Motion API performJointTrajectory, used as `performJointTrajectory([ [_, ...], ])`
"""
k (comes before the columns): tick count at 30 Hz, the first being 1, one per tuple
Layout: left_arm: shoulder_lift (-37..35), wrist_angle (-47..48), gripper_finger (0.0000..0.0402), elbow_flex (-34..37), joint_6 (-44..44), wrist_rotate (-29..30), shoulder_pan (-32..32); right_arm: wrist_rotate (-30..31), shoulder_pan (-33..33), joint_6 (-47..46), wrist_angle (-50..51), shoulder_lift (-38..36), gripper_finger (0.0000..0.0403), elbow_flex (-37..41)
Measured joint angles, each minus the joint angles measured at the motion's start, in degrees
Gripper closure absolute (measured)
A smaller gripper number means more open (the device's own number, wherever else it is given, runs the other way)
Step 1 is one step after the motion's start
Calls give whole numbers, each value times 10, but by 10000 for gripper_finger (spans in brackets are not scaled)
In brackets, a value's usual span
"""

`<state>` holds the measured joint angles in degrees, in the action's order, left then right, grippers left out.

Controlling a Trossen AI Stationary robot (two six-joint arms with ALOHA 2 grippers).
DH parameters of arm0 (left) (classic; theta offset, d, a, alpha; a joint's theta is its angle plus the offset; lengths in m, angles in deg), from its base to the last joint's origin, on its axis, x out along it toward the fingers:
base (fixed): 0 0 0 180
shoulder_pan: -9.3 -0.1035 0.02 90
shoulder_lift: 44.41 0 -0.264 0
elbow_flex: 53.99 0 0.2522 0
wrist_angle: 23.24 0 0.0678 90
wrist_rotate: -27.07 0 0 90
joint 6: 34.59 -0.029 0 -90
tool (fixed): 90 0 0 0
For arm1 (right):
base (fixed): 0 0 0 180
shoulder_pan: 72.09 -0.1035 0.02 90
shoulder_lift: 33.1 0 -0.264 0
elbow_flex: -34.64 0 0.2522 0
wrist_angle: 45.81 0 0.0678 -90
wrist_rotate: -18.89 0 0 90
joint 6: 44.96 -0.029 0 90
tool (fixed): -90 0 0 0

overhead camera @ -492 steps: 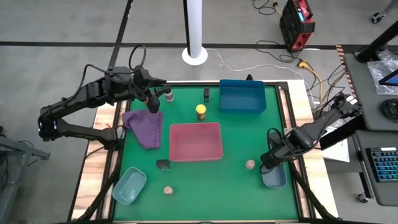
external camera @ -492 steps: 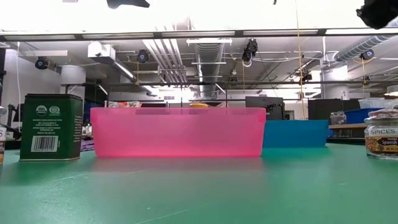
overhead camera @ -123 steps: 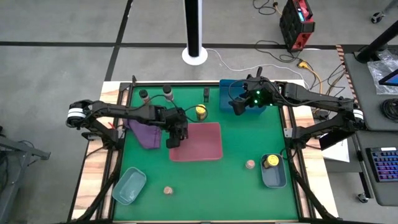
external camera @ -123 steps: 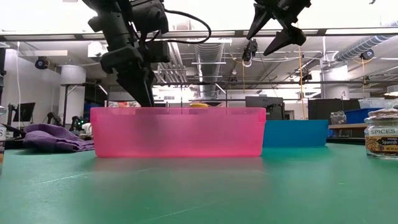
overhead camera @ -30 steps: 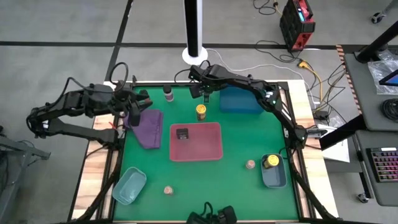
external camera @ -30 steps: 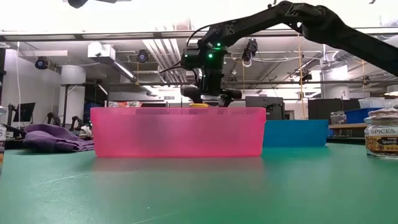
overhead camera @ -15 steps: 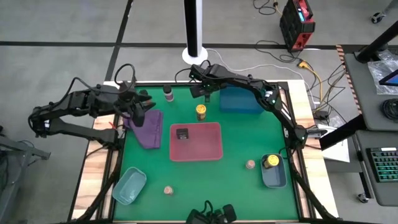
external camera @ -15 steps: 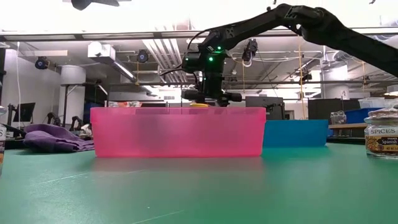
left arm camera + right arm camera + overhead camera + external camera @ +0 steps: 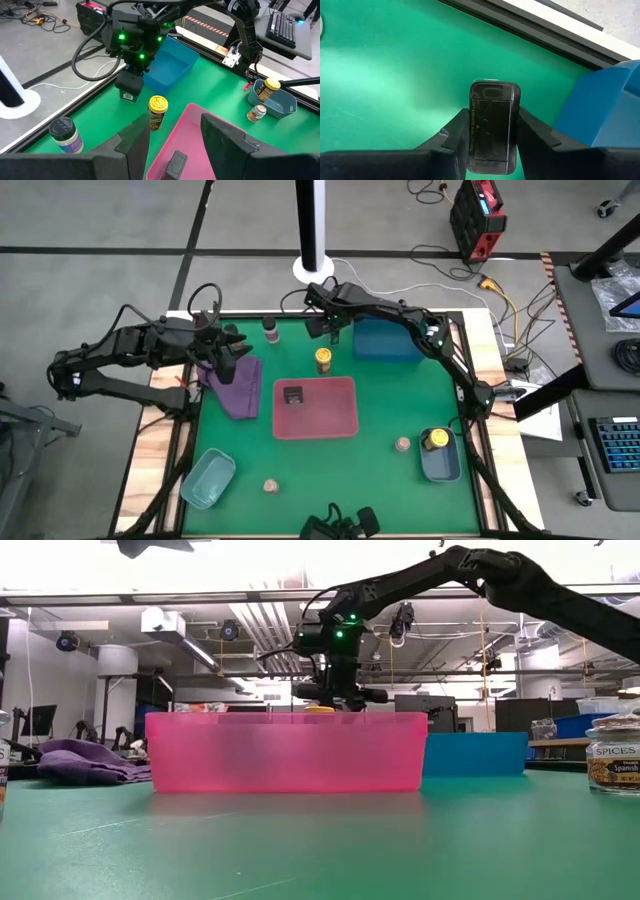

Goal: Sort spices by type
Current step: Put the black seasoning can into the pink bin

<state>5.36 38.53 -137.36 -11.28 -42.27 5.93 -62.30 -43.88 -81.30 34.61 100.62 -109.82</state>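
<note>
My right gripper (image 9: 331,328) reaches to the table's far edge and is shut on a black square tin (image 9: 492,125), just left of the blue tray (image 9: 388,338). The second black tin (image 9: 292,394) lies in the red tray (image 9: 340,425). A yellow-capped jar (image 9: 323,360) stands between tray and gripper. Another yellow-capped jar (image 9: 434,440) sits in the grey-blue tray (image 9: 442,468). One dark shaker (image 9: 270,332) stands at the far edge. Two tan jars (image 9: 402,445) (image 9: 269,485) stand on the near mat. My left gripper (image 9: 232,348) hovers open over a purple cloth (image 9: 238,388). My right gripper pinches the black tin by its two broad sides (image 9: 475,131) between both fingers (image 9: 455,135), coming from above and pointing down. The tin stays upright under the fingers (image 9: 130,93). Whether its base rests on the mat or hangs just above it, I cannot tell.
A teal tray (image 9: 208,478) sits at the near left corner. The right arm (image 9: 420,330) spans the blue tray along the far edge. Raised wooden rails border the mat. Open green mat lies between the red tray and the grey-blue tray.
My left gripper has drifted a little toward the table's near edge, over the purple cloth. My right gripper has moved from the grey-blue tray to the black tin at the far edge and sunk slightly.
</note>
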Motion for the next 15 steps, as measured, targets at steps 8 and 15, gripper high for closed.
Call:
performJointTrajectory([
  [8, -1, 0, 241, 0, 0, 0, 0, -4, 0, 18, 8, -4, 284, -32],
  [15, -1, 0, 241, 0, 0, 0, 0, -21, 0, 64, 22, -32, 284, -42],
])
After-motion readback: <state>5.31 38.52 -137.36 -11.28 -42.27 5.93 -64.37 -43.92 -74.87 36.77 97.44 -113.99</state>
